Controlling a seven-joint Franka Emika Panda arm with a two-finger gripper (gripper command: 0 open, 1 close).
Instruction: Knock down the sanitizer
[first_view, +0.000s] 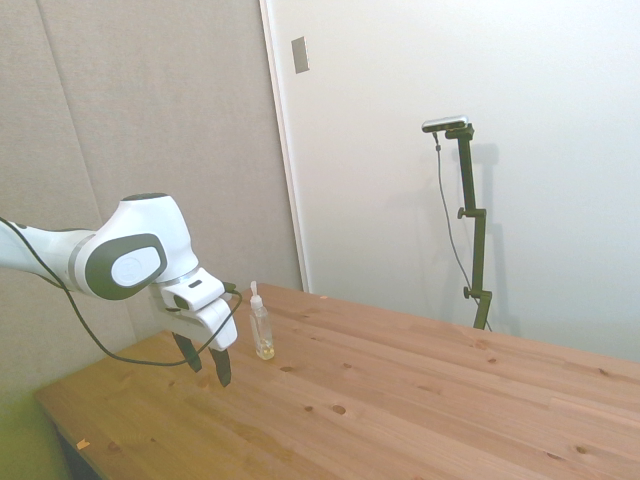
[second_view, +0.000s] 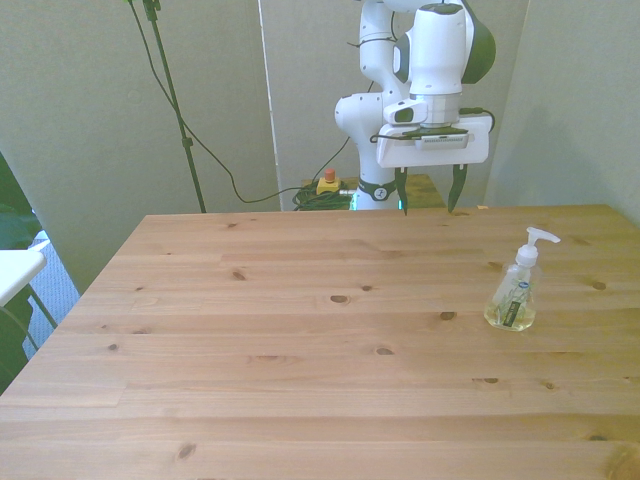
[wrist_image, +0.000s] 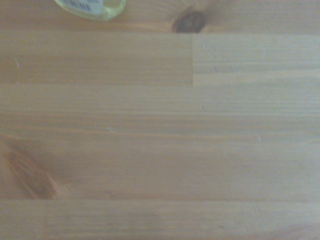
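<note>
The sanitizer (second_view: 516, 283) is a small clear bottle with a white pump nozzle and a little yellowish liquid. It stands upright on the wooden table (second_view: 300, 340) near the front view's right edge. It also shows in the side view as the sanitizer (first_view: 261, 324), and its base edge shows in the wrist view as the sanitizer (wrist_image: 92, 7). My gripper (second_view: 431, 194) hangs open above the table's far edge, behind the bottle and toward the front view's left of it, holding nothing. In the side view the gripper (first_view: 205, 362) points down, just short of the bottle.
A dark knot (wrist_image: 189, 21) marks the planks close to the bottle. A red and yellow button box (second_view: 327, 183) and cables lie behind the table's far edge. A white surface (second_view: 15, 268) stands off the front view's left side.
</note>
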